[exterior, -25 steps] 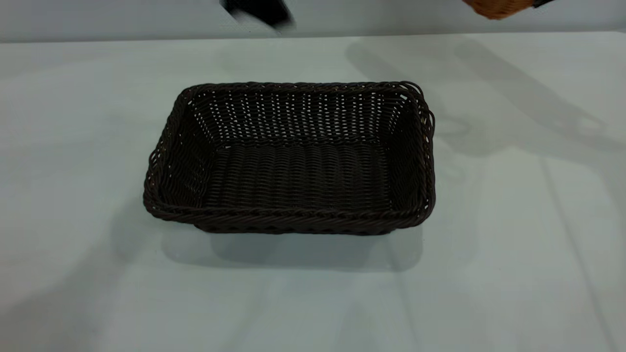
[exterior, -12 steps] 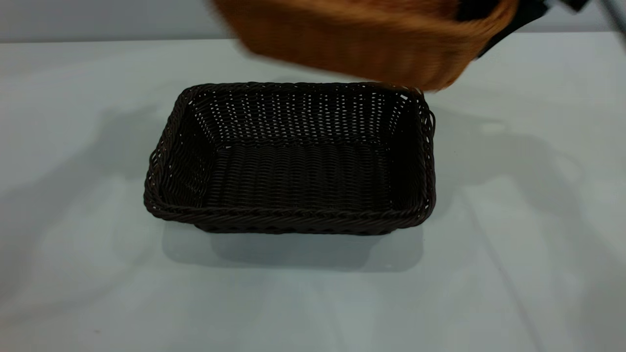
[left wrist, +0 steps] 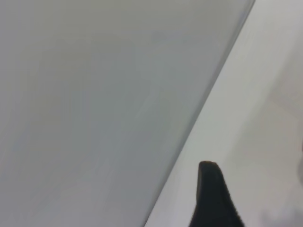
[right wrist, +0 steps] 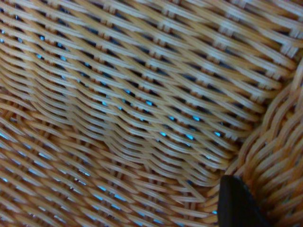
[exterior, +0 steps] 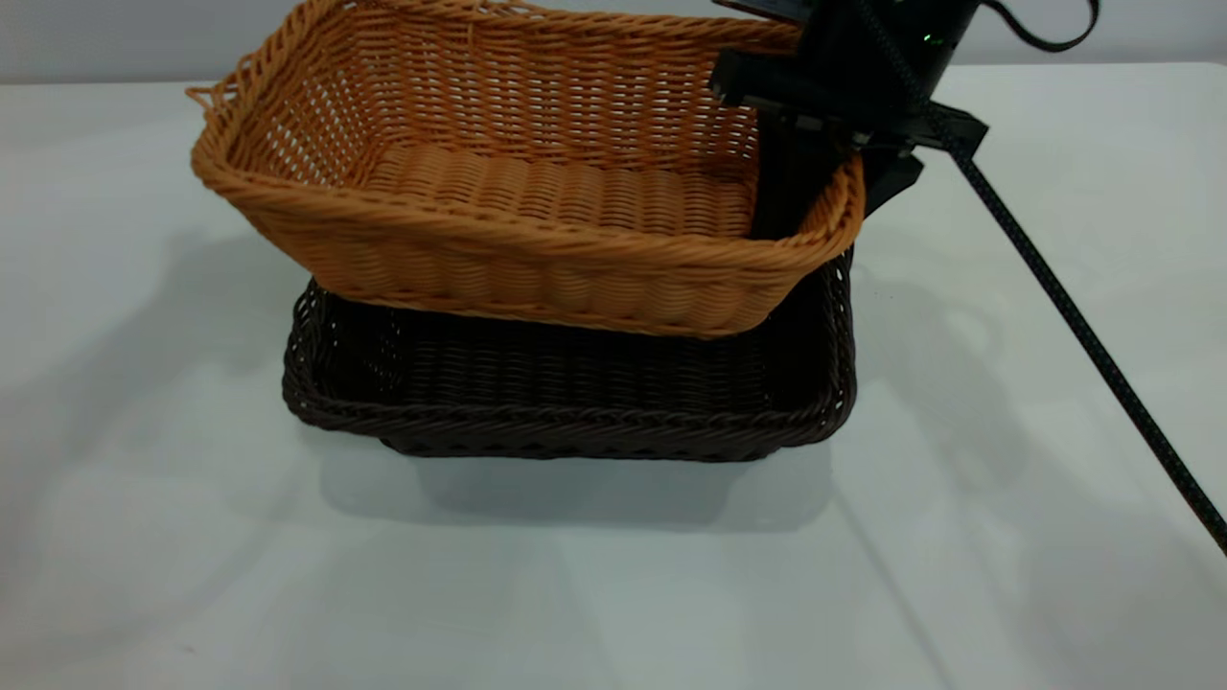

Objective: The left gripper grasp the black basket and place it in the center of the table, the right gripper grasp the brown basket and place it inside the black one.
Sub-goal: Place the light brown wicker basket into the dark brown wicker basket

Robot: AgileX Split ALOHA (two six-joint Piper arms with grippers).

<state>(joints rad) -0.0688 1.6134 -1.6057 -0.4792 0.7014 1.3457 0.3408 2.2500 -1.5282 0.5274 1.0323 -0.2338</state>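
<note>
Centre frame nearest the camera, black basket sits flat on the table, so I'd call step one done. Just behind and above it, brown basket hangs tilted over the black one, low edge roughly at rim level, not seated; right gripper at upper right pinches its right wall, one finger inside, one outside. Left gripper is off in the background facing bare surface, can't tell its jaws; what's left, I reckon: level, lower, release.
</note>
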